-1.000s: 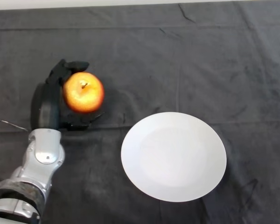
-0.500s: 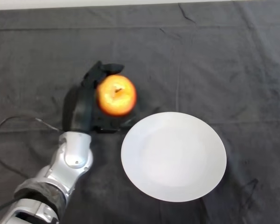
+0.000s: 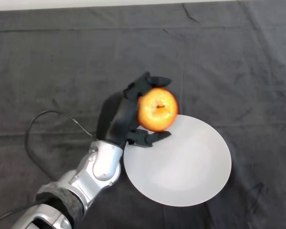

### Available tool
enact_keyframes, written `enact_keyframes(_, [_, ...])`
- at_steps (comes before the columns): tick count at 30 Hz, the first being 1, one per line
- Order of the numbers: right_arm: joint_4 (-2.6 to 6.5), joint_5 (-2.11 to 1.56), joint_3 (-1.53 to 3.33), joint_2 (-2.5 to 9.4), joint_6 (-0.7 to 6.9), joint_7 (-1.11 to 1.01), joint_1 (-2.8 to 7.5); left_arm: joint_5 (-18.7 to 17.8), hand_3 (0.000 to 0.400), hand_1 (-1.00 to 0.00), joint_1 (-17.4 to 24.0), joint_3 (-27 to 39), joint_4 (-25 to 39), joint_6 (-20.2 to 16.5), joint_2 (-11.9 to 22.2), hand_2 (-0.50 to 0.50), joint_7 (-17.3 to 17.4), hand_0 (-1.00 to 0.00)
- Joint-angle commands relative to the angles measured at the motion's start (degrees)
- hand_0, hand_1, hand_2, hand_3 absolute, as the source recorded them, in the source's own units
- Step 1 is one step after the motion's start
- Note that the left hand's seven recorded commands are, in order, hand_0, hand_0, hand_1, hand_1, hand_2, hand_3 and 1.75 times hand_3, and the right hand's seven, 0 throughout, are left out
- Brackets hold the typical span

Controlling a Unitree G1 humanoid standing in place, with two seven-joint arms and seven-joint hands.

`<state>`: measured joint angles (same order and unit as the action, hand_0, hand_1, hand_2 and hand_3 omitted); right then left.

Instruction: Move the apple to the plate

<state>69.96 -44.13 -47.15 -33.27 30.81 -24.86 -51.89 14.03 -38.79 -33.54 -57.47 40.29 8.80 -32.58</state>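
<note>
A red-and-yellow apple (image 3: 157,109) is held in my black left hand (image 3: 121,117), with the fingers and thumb around its sides. The apple hangs over the upper left rim of the round white plate (image 3: 186,167), which lies on the dark cloth at centre right. My silver-grey arm (image 3: 93,171) comes in from the lower left.
The dark cloth (image 3: 238,67) covers the whole table, with folds and creases across it. A pale strip of table edge (image 3: 62,4) shows along the top.
My hand has carried the apple to the right and slightly down, from the left part of the cloth to above the plate's upper left rim.
</note>
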Motion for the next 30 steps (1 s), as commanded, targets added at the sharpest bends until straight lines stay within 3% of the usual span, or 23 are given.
enact_keyframes(1, [0.28, -0.55, -0.23, -0.97, -0.36, 0.02, 2.04, -1.90, 0.400, -1.00, -0.73, -1.98, 2.51, 0.75, 0.31, 0.00, -1.10, -1.00])
enact_keyframes(16, [0.37, -0.55, -0.24, -1.02, -0.35, -0.01, 1.99, -6.09, 0.400, -1.00, -1.39, -14.30, 1.46, 1.19, 1.03, 0.00, -0.01, -1.00])
enact_keyframes(30, [0.55, -0.55, -0.27, -1.10, -0.31, -0.05, 1.92, -2.83, 0.400, -1.00, -3.19, -21.82, -2.49, 0.13, 1.22, 0.00, 1.18, -1.00])
